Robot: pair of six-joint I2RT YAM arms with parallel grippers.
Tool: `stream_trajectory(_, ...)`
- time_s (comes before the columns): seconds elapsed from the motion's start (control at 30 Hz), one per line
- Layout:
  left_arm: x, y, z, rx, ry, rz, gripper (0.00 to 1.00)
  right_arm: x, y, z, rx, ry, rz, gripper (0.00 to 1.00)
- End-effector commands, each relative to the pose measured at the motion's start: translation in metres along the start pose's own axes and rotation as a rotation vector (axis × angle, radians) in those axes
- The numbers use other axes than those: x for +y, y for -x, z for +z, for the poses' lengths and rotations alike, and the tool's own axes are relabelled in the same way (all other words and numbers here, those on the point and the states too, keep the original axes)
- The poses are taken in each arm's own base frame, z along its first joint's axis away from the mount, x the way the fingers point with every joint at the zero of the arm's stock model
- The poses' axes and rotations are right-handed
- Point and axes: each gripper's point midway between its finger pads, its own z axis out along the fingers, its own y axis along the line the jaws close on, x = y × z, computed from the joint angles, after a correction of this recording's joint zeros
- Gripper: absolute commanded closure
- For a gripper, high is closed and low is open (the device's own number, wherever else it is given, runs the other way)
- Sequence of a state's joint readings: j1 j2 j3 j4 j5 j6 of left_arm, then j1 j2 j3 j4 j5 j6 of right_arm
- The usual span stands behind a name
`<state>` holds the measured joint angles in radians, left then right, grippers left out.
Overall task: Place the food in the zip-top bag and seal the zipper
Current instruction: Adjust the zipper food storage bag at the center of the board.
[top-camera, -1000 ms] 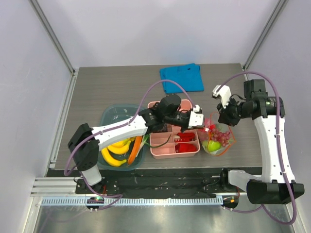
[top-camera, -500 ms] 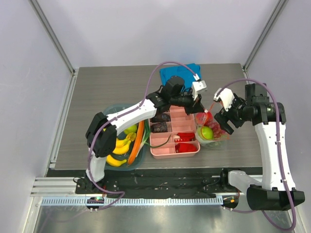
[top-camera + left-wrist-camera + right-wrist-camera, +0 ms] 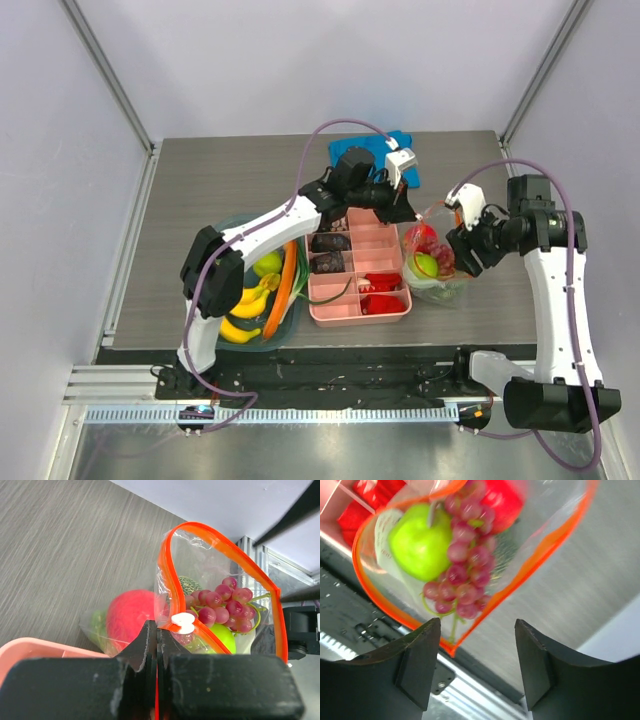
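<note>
Your left hand (image 3: 156,630) is pinching the zipper (image 3: 168,572); your right hand (image 3: 476,627) is gaping apart. Tugging hard could tip the bag (image 3: 540,525), spilling grapes (image 3: 467,575)

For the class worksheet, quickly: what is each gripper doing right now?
Left gripper: shut on the zipper.
Right gripper: open, holding nothing.

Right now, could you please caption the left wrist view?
Left tool pinches orange-red zipper strip of clear plastic bag holding fruit.
</note>
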<state>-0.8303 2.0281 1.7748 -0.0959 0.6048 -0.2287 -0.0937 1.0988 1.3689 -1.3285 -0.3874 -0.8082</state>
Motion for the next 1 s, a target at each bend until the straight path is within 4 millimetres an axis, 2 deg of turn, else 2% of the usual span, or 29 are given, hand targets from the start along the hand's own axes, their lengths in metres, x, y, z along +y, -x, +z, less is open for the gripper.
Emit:
stream_trajectory(0.0, -0.007, 0.027, -0.006, -0.056, -0.002, 0.02, 0.99, 0.037, -0.043, 0.009, 0.132, 0.105, 0.142, 0.45)
stream_trajectory(0.07, -0.006, 0.028, -0.007, -0.058, 0.0, 0.024, 1.0, 0.035, -0.048, 0.012, 0.155, 0.098, 0.14, 0.62)
stream_trajectory(0.1, -0.005, 0.03, -0.01, -0.06, 0.006, 0.029, 1.0, 0.031, -0.045, 0.008, 0.154, 0.086, 0.13, 0.88)
stream_trajectory(0.13, -0.005, 0.031, -0.011, -0.062, 0.009, 0.034, 1.0, 0.028, -0.043, 0.004, 0.157, 0.074, 0.126, 0.99)
stream_trajectory(0.17, -0.005, 0.031, -0.012, -0.063, 0.015, 0.037, 1.0, 0.027, -0.038, -0.001, 0.15, 0.069, 0.119, 0.99)
stream_trajectory(0.2, -0.004, 0.03, -0.013, -0.059, 0.022, 0.043, 1.0, 0.018, -0.021, -0.016, 0.102, 0.026, 0.089, 0.99)
stream_trajectory(0.27, -0.004, 0.031, -0.016, -0.06, 0.038, 0.055, 1.0, 0.014, -0.006, -0.033, 0.065, -0.006, 0.074, 0.99)
stream_trajectory(0.3, -0.003, 0.032, -0.018, -0.06, 0.045, 0.061, 1.0, 0.006, 0.01, -0.049, 0.017, -0.061, 0.057, 0.99)
stream_trajectory(0.37, -0.005, 0.033, -0.021, -0.053, 0.043, 0.084, 1.0, -0.002, 0.016, -0.062, 0.002, -0.119, 0.029, 0.99)
stream_trajectory(0.47, -0.011, 0.04, -0.028, -0.06, 0.03, 0.141, 1.0, -0.008, 0.003, -0.065, 0.057, -0.164, -0.037, 0.99)
stream_trajectory(0.57, -0.014, 0.046, -0.036, -0.07, 0.013, 0.154, 1.0, -0.001, -0.026, -0.048, 0.151, -0.125, -0.045, 0.99)
stream_trajectory(0.67, -0.019, 0.045, -0.039, -0.063, -0.016, 0.159, 1.0, 0.0, -0.04, -0.041, 0.189, -0.122, -0.058, 0.99)
stream_trajectory(0.77, -0.026, 0.046, -0.041, -0.062, -0.042, 0.158, 1.0, -0.001, -0.058, -0.025, 0.247, -0.11, -0.043, 0.99)
stream_trajectory(0.8, -0.027, 0.046, -0.042, -0.061, -0.047, 0.157, 1.0, -0.002, -0.061, -0.024, 0.253, -0.125, -0.045, 0.99)
stream_trajectory(0.87, -0.029, 0.046, -0.041, -0.054, -0.06, 0.159, 1.0, -0.004, -0.058, -0.02, 0.225, -0.13, -0.048, 0.83)
stream_trajectory(0.9, -0.029, 0.045, -0.041, -0.049, -0.067, 0.158, 1.0, -0.001, -0.05, -0.02, 0.182, -0.116, -0.054, 0.72)
stream_trajectory(0.93, -0.03, 0.044, -0.041, -0.046, -0.071, 0.16, 1.0, 0.001, -0.044, -0.019, 0.149, -0.103, -0.055, 0.46)
stream_trajectory(0.97, -0.032, 0.046, -0.042, -0.049, -0.08, 0.166, 1.0, 0.0, -0.032, -0.024, 0.105, -0.113, -0.054, 0.35)
